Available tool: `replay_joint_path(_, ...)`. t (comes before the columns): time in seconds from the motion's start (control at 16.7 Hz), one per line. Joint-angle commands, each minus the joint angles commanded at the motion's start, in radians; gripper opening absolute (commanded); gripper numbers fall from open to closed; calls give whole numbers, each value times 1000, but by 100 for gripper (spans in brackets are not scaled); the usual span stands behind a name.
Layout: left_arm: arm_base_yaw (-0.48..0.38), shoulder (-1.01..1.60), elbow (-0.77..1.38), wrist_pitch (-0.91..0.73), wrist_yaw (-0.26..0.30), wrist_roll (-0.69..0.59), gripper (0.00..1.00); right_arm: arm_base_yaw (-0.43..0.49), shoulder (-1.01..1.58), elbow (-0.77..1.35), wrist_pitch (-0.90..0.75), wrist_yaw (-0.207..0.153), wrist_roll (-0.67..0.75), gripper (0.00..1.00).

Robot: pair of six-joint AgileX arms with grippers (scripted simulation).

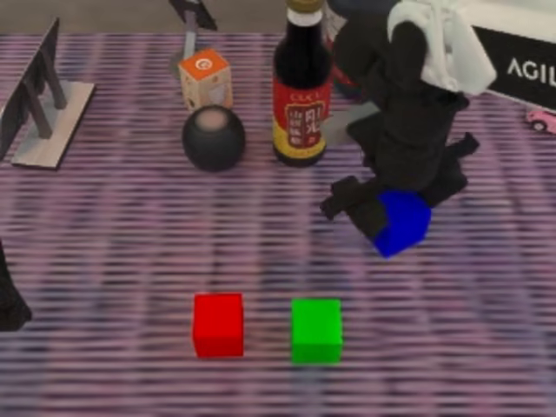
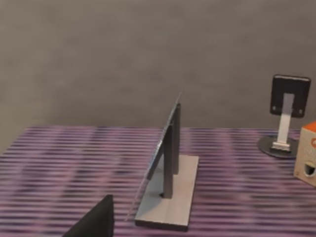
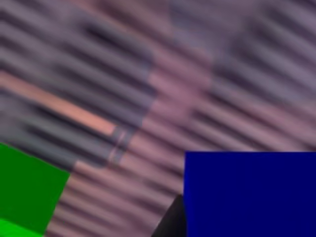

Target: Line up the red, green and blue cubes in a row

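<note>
Two cubes sat aligned; the right tool (image 1: 391, 213) clenched the blue cube (image 1: 402, 223), and a loose grip risked dropping it short of the green cube (image 1: 316, 329).

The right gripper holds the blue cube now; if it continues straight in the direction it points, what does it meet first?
The right gripper points down, shut on the blue cube. Straight on, the cube would probably meet the bare striped tablecloth first. The green cube sits off to one side, apart, though the cube's height is unclear.
</note>
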Motion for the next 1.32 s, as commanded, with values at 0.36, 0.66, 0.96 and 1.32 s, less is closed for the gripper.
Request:
replay_joint_path(0.36, 0, 0, 0, 0, 0, 0, 100, 97, -174, -227, 33, 6, 450, 0)
replay_joint_path(0.66, 0, 0, 0, 0, 0, 0, 100, 139, -272, -331, 62, 11, 616, 0)
replay_joint_path(0.96, 0, 0, 0, 0, 0, 0, 100, 134, -269, -332, 64, 10, 618, 0)
replay_joint_path(1.32, 0, 0, 0, 0, 0, 0, 100, 143, -210, -458, 259, 10, 620, 0)
